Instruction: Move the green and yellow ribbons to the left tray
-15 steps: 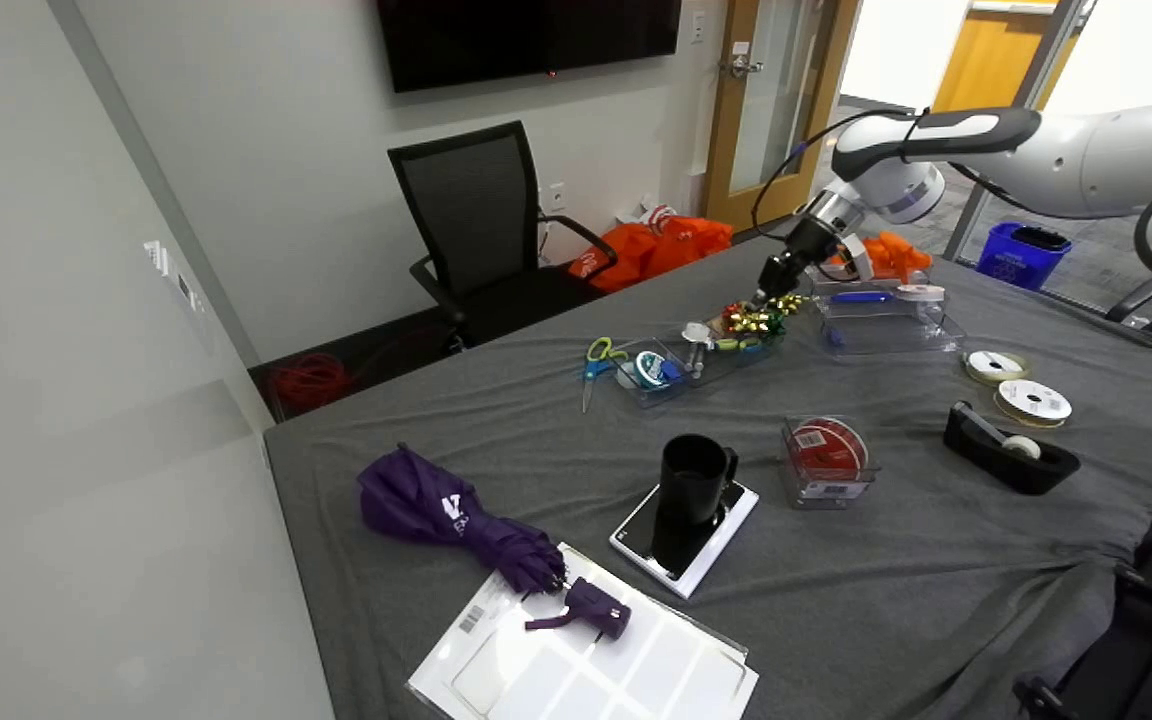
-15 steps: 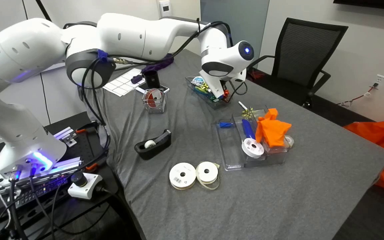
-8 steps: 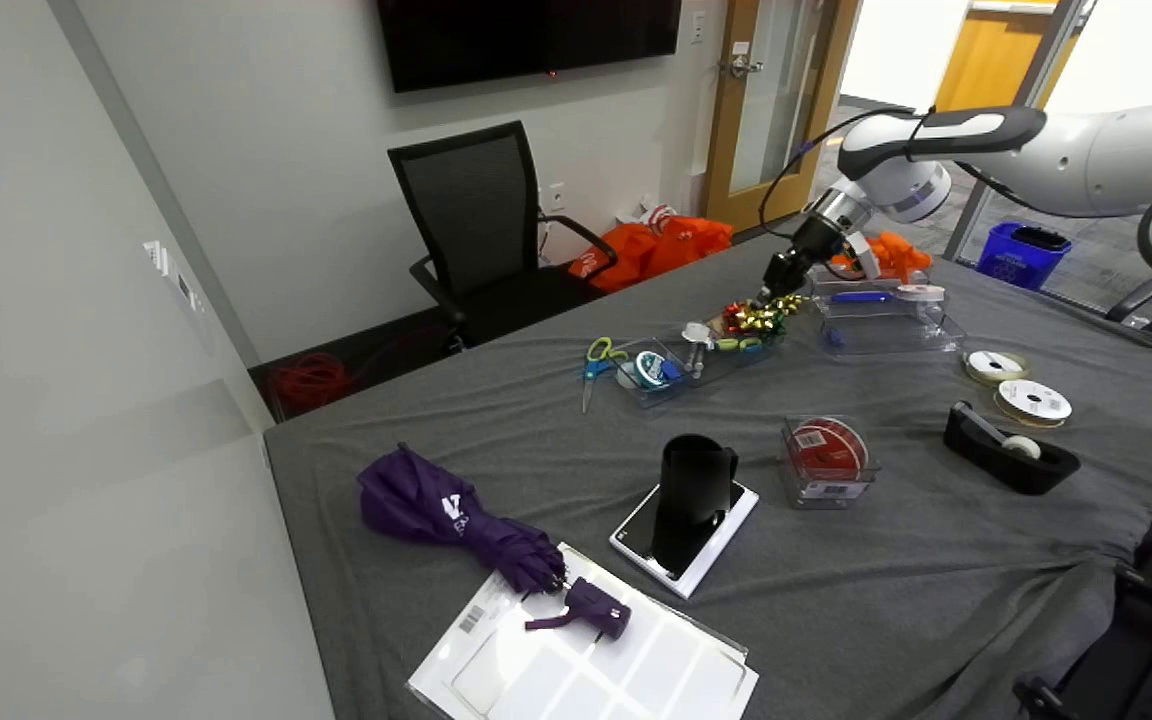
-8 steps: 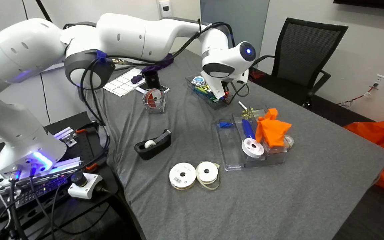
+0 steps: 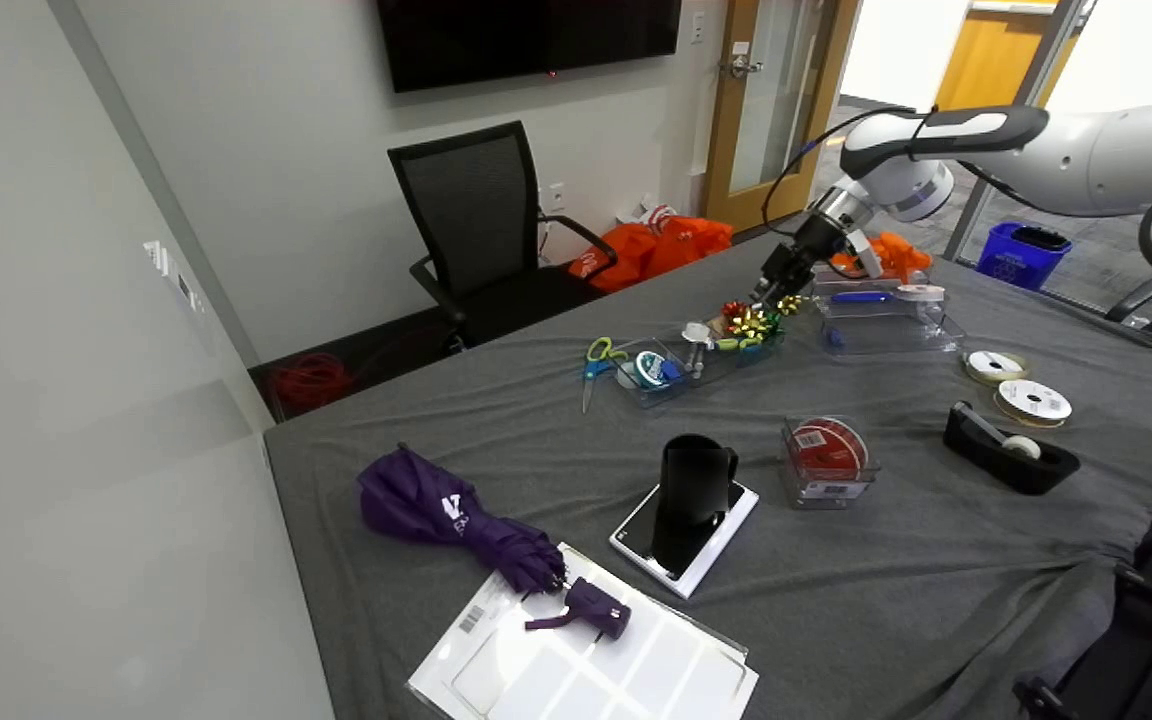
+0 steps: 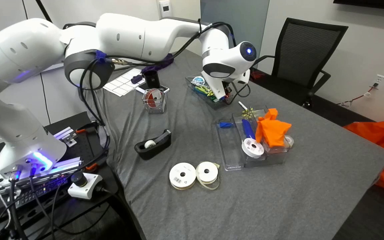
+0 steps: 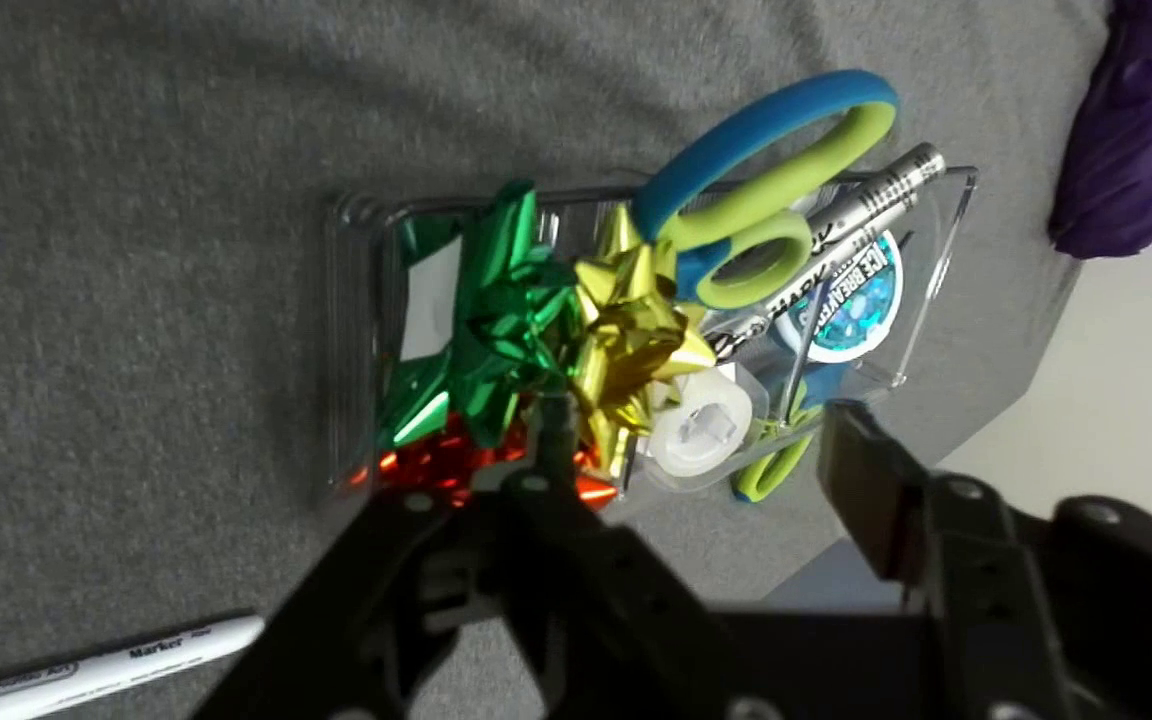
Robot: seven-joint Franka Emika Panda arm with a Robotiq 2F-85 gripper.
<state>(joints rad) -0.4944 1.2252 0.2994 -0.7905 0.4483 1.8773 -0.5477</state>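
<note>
In the wrist view, the left tray point(image 7: 344, 330), long and clear, holds a shiny green bow point(image 7: 511, 320) and a yellow bow point(image 7: 641, 335) side by side. A red bow point(image 7: 446, 465) lies against them. My gripper point(image 7: 698, 415) stands open over the tray's edge, its fingers wide apart with nothing gripped between them. One fingertip point(image 7: 554, 405) sits right by the yellow and green bows; whether it touches them I cannot tell. A further yellow bow point(image 6: 247, 113) is in the compartmented clear tray point(image 6: 223, 146), seen in an exterior view.
Scissors point(image 7: 781, 170), a tape roll point(image 7: 701, 425) and a mint tin point(image 7: 846, 305) share the left tray. A marker point(image 7: 136, 655) lies on the table between the trays. An orange bag point(image 6: 273, 130) rises from the compartmented tray. Ribbon spools point(image 6: 182, 175) and a tape dispenser point(image 6: 153, 145) stand nearer the base.
My gripper has gone from shut to open. The yellow bow under it has dropped slightly and now sits lower in the left tray. The arm has shifted only a little.
</note>
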